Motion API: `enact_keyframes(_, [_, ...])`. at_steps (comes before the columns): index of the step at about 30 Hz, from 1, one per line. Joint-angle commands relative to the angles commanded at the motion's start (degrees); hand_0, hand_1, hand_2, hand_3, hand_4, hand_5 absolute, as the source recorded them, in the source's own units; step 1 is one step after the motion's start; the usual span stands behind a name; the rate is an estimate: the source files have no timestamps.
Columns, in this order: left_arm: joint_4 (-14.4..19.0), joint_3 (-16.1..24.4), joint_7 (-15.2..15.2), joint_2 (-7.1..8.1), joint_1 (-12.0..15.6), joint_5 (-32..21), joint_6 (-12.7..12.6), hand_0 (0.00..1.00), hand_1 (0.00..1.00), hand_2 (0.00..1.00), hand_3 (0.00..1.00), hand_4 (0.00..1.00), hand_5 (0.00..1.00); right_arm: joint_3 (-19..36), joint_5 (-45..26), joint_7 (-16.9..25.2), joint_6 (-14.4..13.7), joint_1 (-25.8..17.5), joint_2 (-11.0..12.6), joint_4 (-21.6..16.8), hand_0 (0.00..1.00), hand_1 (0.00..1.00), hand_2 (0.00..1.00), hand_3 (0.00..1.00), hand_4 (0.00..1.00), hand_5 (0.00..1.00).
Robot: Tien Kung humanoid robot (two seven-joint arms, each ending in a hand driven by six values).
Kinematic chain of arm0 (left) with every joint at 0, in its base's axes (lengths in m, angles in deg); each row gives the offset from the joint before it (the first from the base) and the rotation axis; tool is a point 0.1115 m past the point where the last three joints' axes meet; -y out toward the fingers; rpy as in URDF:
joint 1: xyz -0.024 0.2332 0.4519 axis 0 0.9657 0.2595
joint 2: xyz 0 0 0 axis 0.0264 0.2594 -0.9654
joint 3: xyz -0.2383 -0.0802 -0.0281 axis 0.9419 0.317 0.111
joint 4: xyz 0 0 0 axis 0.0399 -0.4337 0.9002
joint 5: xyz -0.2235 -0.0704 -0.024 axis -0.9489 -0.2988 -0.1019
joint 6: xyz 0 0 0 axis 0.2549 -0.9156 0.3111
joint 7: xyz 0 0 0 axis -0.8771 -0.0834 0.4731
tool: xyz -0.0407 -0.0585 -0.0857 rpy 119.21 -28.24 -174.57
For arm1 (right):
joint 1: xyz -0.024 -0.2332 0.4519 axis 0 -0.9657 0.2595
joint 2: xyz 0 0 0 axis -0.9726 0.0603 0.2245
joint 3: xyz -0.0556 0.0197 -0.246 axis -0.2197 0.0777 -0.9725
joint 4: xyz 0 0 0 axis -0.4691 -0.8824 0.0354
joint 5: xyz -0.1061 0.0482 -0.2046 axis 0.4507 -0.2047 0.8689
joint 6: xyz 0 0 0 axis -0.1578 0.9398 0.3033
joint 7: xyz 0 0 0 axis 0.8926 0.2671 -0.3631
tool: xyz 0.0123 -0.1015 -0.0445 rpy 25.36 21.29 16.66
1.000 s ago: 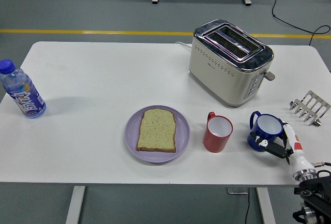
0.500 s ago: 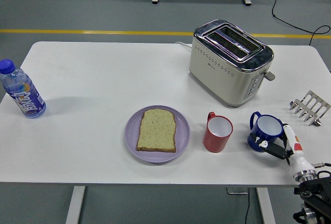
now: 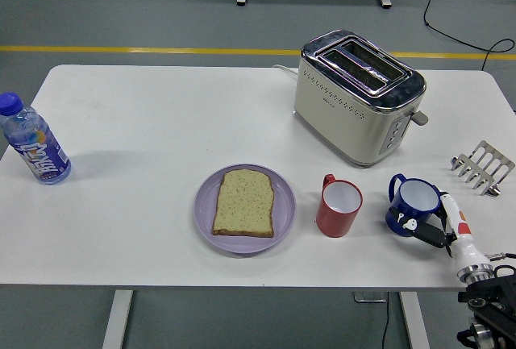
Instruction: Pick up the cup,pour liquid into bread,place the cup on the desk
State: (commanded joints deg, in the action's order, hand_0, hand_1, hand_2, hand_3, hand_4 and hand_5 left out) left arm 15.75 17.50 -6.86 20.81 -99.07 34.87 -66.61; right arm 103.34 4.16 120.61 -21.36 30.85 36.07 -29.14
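Right hand point(image 3: 439, 230) at lower right of frame, only a few fingers point(image 3: 453, 213) showing, spread around the near-right side of the blue cup point(image 3: 414, 204); touching or just short, can't tell, so no firm grip yet. Left arm not in frame.

Risks: one finger is across the near side and the other along the right, so closing could push the blue cup away or tip it instead of clamping. Red cup point(image 3: 339, 207) sits just left of it, near but apart; a shoved blue cup could knock it. Which cup the task means is unclear. Can't see any liquid inside.

Bread point(image 3: 244, 201) on purple plate point(image 3: 206, 219), left of the red cup at lower centre; the pour path crosses over the red cup, spill risk.

Farther: rack point(image 3: 482, 168) right edge, toaster point(image 3: 359, 96) upper right, bottle point(image 3: 32, 141) far left.
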Motion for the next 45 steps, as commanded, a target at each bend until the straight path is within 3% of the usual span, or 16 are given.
enact_keyframes(10, [0.0, -0.3, -0.1, 0.08, -0.1, -0.4, 0.1, 0.69, 0.756, 0.773, 0.611, 0.396, 0.998, 0.1, 0.0, 0.0, -0.2, 0.1, 0.0, -0.2, 0.659, 0.542, 0.676, 0.708, 0.704, 0.002])
enact_keyframes(11, [0.0, -0.4, -0.2, 0.09, -0.1, -0.5, 0.1, 0.69, 0.756, 0.773, 0.611, 0.396, 0.998, 0.1, 0.0, 0.0, -0.3, 0.1, 0.0, -0.2, 0.736, 0.605, 0.722, 0.752, 0.72, 0.002])
enact_keyframes(23, [0.0, -0.5, -0.2, 0.11, -0.2, -0.8, 0.2, 0.69, 0.756, 0.773, 0.611, 0.396, 0.998, 0.2, 0.1, 0.0, -0.6, 0.2, 0.0, -0.3, 0.749, 0.616, 0.744, 0.765, 0.735, 0.002])
enact_keyframes(24, [0.0, -0.5, -0.2, 0.13, -0.2, -0.8, 0.2, 0.69, 0.756, 0.773, 0.611, 0.396, 0.998, 0.2, 0.1, 0.0, -0.7, 0.3, 0.0, -0.3, 0.788, 0.645, 0.771, 0.824, 0.762, 0.002])
enact_keyframes(34, [0.0, -0.9, -0.6, 0.27, -0.4, -1.4, 0.2, 0.69, 0.756, 0.773, 0.611, 0.396, 0.998, 0.2, 0.6, 0.0, -0.1, 0.3, 0.0, -0.3, 0.832, 0.668, 0.806, 0.85, 0.795, 0.002])
enact_keyframes(35, [0.0, -0.9, -0.6, 0.27, -0.4, -1.4, 0.2, 0.69, 0.756, 0.773, 0.611, 0.396, 0.998, 0.3, 0.6, 0.0, -0.1, 0.3, 0.0, -0.3, 0.857, 0.702, 0.846, 0.916, 0.814, 0.002])
enact_keyframes(45, [0.0, -0.7, -0.6, 0.21, -0.4, -1.3, 0.1, 0.69, 0.756, 0.773, 0.611, 0.396, 0.998, 1.2, 2.4, 0.0, 1.0, -0.1, 0.2, -0.6, 0.891, 0.733, 0.882, 0.947, 0.828, 0.002])
